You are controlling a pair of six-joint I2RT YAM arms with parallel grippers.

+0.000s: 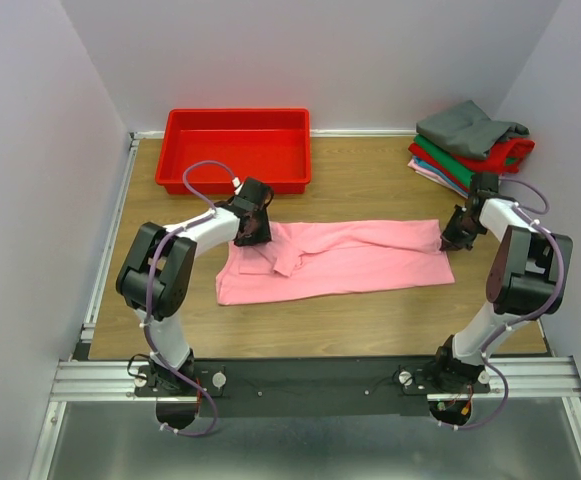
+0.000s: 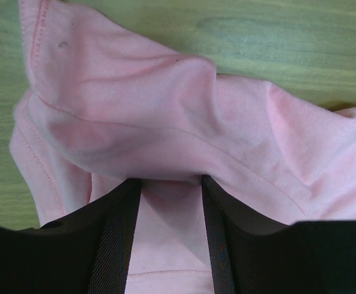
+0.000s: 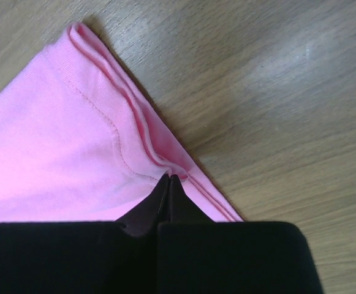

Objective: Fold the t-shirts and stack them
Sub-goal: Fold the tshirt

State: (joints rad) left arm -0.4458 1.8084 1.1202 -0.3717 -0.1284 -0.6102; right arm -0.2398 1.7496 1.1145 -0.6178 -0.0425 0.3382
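Note:
The light pink t-shirt (image 1: pixel 355 260) lies stretched out lengthwise across the middle of the wooden table, folded into a long band. My left gripper (image 1: pixel 253 232) is at its left end, by the sleeve. In the left wrist view its fingers (image 2: pixel 119 233) stand apart with pink cloth (image 2: pixel 165 110) between them and a fold bunched over their tips, so the left gripper (image 2: pixel 168 180) is open. My right gripper (image 1: pixel 453 238) is at the shirt's right end. In the right wrist view the right gripper (image 3: pixel 168 177) is shut on the shirt's hemmed edge (image 3: pixel 141 131).
A red plastic tray (image 1: pixel 235 175) stands at the back left. A stack of folded shirts (image 1: pixel 470 145), grey on top over red, green and pale ones, sits at the back right, just behind my right gripper. White walls enclose the table.

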